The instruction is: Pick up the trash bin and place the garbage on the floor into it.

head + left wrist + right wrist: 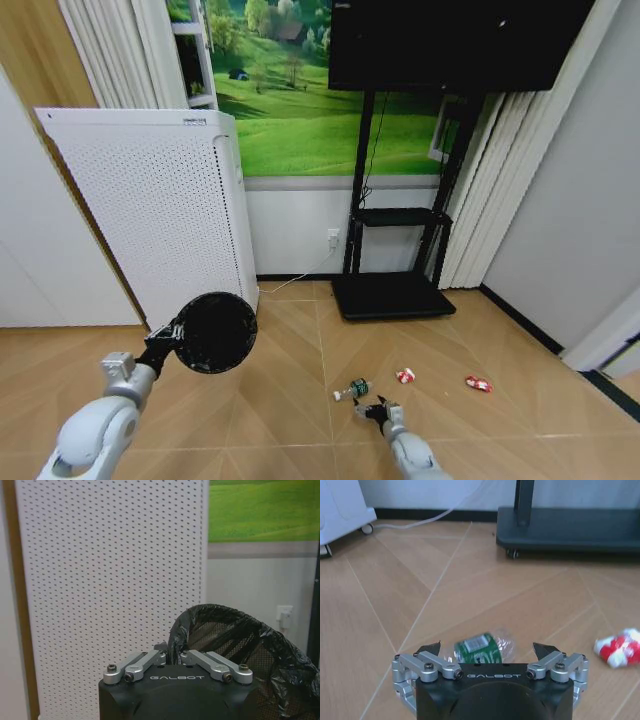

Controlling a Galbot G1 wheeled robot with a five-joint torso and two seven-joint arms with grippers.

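Note:
My left gripper (pixel 166 340) is shut on the rim of the trash bin (pixel 216 333), a round black mesh basket held off the floor on its side, mouth facing me. The left wrist view shows that gripper (pixel 170 656) pinching the rim of the bin (pixel 240 645), which has a black bag liner. The garbage lies on the wood floor: a clear bottle with a green label (pixel 352 390) and two red-and-white wrappers (pixel 405 376) (pixel 478 383). My right gripper (pixel 376 410) is low and open just behind the bottle (pixel 479 650), whose label sits between the fingertips (pixel 434 648). One wrapper (pixel 619 647) lies off to the side.
A tall white perforated appliance (pixel 160 210) on castors stands just behind the bin. A black TV stand (pixel 390 295) with a flat base sits against the far wall, and a white cable runs along the skirting. Bare floor surrounds the litter.

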